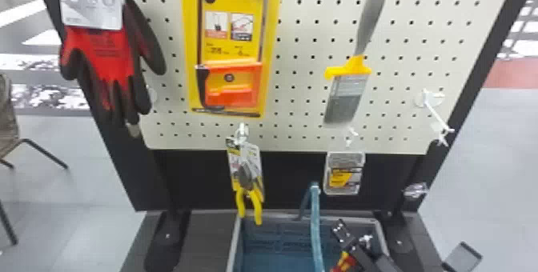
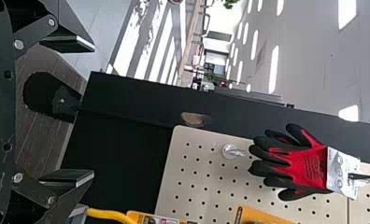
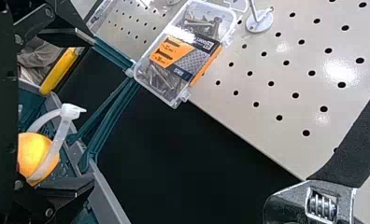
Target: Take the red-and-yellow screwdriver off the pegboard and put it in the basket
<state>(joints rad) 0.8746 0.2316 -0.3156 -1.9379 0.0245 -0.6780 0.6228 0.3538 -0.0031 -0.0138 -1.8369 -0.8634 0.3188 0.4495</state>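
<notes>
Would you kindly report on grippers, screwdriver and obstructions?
Right gripper open at basket; left gripper open, empty. Screwdriver unclamped near basket. Basket handle upright, possible snag.

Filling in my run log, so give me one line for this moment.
right gripper: open, at basket | screwdriver: off pegboard, whether inside basket unclear | left gripper: open, empty

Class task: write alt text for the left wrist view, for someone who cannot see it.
The left gripper, jaws apart and empty, is before a pegboard where red-and-black gloves hang; yellow-handled pliers show beside one jaw. The view lies sideways, with sunlit floor beyond.
</notes>
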